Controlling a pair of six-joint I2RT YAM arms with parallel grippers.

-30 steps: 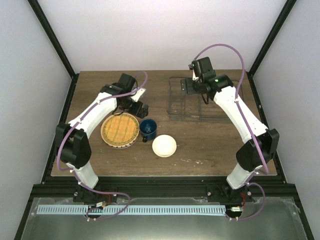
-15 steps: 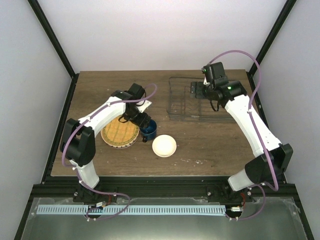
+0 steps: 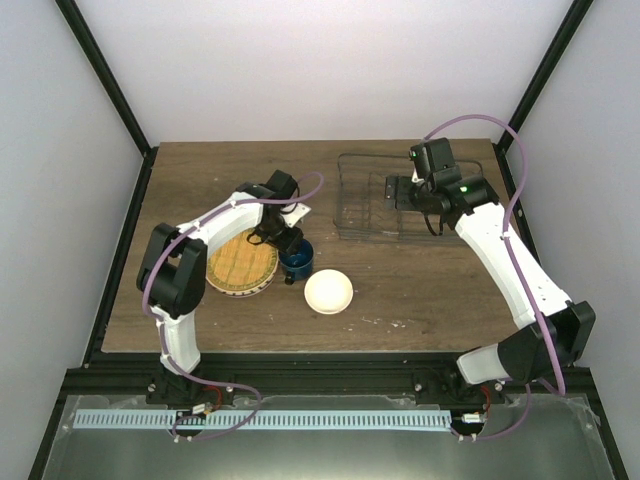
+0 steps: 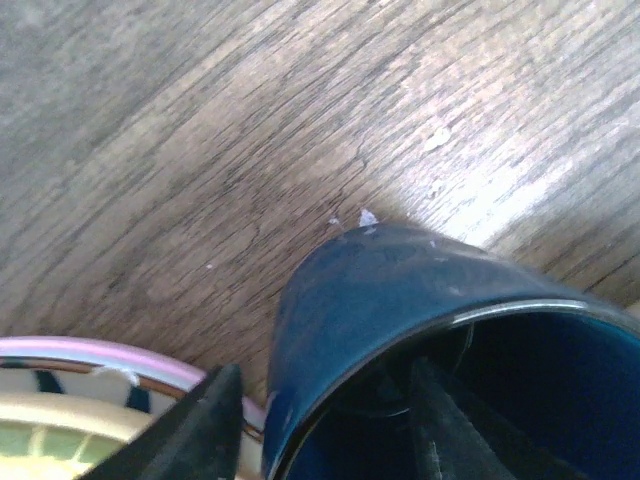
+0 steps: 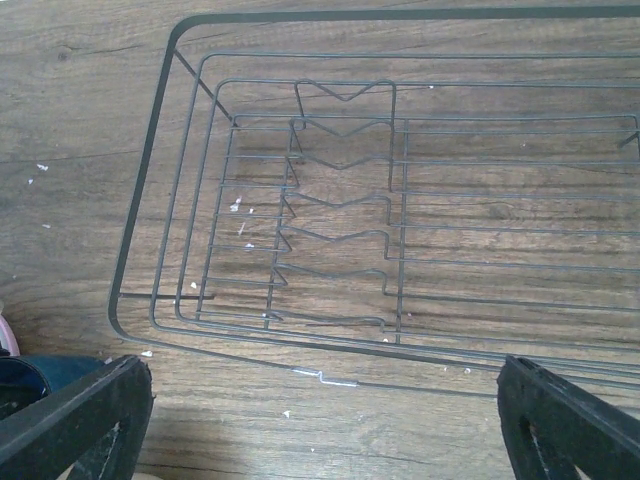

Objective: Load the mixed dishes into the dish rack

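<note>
Boxing in the scene with plain white walls (image 3: 300,70) and slanting black frame posts (image 3: 105,75). Spreading a brown wood-grain tabletop (image 3: 400,290) between them, flecked with pale crumbs (image 5: 240,208) in and around the rectangular dark-wire dish rack (image 3: 360,205). Resting that rack flat on the wood toward the far right, with zigzag dividers and bare grain showing through its floor.

Arching the white right arm (image 3: 510,260) up from the near edge to the rack. Hanging the right gripper (image 5: 320,375) above the rack, fingers spread wide and gripping nothing. Bending the white left arm (image 3: 215,215) across the top, well to the left of the rack.

Lying left of the rack and nearer the arm bases: a stack topped by the round yellow-orange grid-patterned plate (image 3: 240,262), with the rim of the pink plate (image 4: 100,350) and a sliver of the white black-striped plate (image 4: 50,380) peeking out beneath. Sitting off the rack's near-left corner, apart from it: the small round cream bowl (image 3: 328,291). Standing upright between stack and bowl, just beside the stack: the dark blue glazed mug (image 3: 297,260).

Straddling the mug's wall with the left gripper (image 4: 322,400), one finger inside and one outside, jaws partway apart, a thin gap showing at the outer finger, not yet clamping.
</note>
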